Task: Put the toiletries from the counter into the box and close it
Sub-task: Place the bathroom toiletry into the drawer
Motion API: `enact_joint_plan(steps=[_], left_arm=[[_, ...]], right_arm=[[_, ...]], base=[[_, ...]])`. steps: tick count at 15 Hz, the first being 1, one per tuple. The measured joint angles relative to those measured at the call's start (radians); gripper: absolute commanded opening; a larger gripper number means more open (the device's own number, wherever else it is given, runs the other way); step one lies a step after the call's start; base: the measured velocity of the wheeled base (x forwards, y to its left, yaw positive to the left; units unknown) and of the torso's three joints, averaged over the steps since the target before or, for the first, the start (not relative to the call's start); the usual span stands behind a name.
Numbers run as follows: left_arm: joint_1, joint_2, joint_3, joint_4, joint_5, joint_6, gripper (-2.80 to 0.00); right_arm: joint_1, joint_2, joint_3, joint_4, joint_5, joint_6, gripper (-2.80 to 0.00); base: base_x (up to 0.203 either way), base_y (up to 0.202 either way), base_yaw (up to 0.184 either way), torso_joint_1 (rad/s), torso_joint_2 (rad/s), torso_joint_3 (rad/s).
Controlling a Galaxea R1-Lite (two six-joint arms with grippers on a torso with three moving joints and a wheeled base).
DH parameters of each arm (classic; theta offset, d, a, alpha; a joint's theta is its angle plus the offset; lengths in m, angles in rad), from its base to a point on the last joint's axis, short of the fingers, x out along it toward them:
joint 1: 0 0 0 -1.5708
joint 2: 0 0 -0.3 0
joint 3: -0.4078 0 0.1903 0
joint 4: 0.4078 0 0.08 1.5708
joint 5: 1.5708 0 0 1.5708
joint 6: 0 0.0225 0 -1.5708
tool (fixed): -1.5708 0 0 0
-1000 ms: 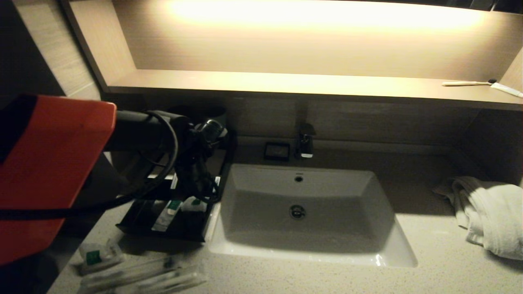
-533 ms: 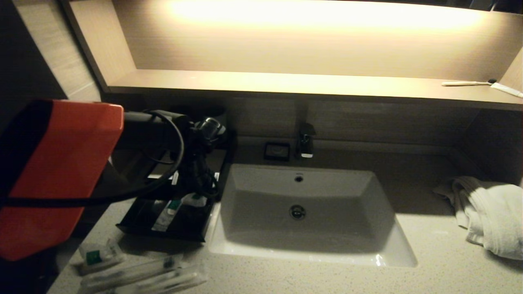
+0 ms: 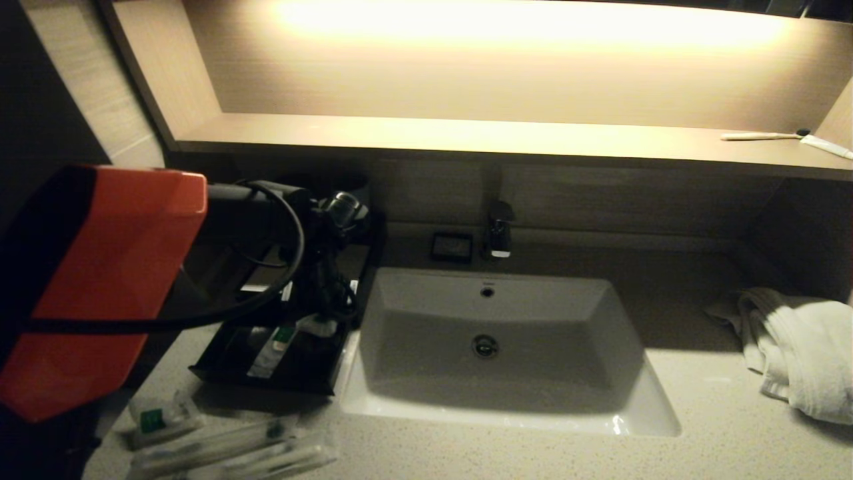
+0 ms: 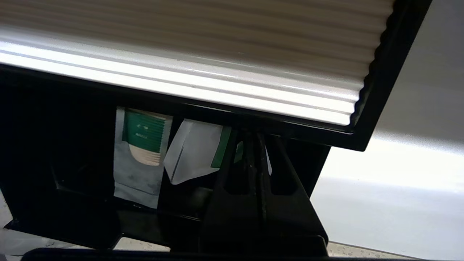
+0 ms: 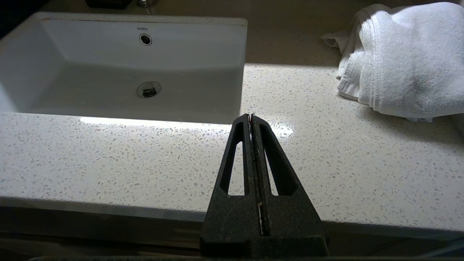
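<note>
The black box (image 3: 260,381) stands on the counter (image 3: 700,427) left of the basin, with its drawer pulled out under the ribbed cream top panel (image 4: 217,54). One green-marked sachet (image 3: 272,350) lies flat in the drawer (image 4: 139,152). My left gripper (image 3: 326,312) reaches into the drawer (image 4: 253,136), shut on a second white sachet (image 4: 192,152) that hangs tilted at its tips (image 3: 318,327). Another sachet (image 3: 156,420) and long wrapped sticks (image 3: 226,450) lie on the counter in front of the box. My right gripper (image 5: 251,116) is shut and empty, high above the counter's front edge.
The white basin (image 3: 493,417) fills the middle, with a faucet (image 3: 498,233) and a small black dish (image 3: 452,247) behind it. A white towel (image 3: 800,353) lies at the right. A toothbrush (image 3: 760,136) and tube (image 3: 826,147) lie on the lit shelf.
My left arm has shifted slightly right and back over the drawer, and the held sachet has moved a little with it. The right arm has not moved.
</note>
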Motion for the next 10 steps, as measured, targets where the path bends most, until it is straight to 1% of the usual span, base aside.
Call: enact_joint_plan(steps=[6,7,10], left_arm=[[0.0,-0.008,0.002,0.004,0.001,-0.006,-2.8],[0.0,-0.008,0.003,0.004,0.001,-0.005,0.0],[0.001,-0.012,0.003,0.006,0.002,-0.005,0.0]], right_arm=[[0.0,0.0,0.0,0.0,0.0,0.0,-2.8],[0.0,0.0,0.0,0.0,0.0,0.0,-2.8],[0.0,0.0,0.0,0.0,0.0,0.0,-2.8]], base=[[0.0,0.0,0.0,0.0,0.0,0.0],[0.0,0.0,0.0,0.0,0.0,0.0],[0.0,0.0,0.0,0.0,0.0,0.0]])
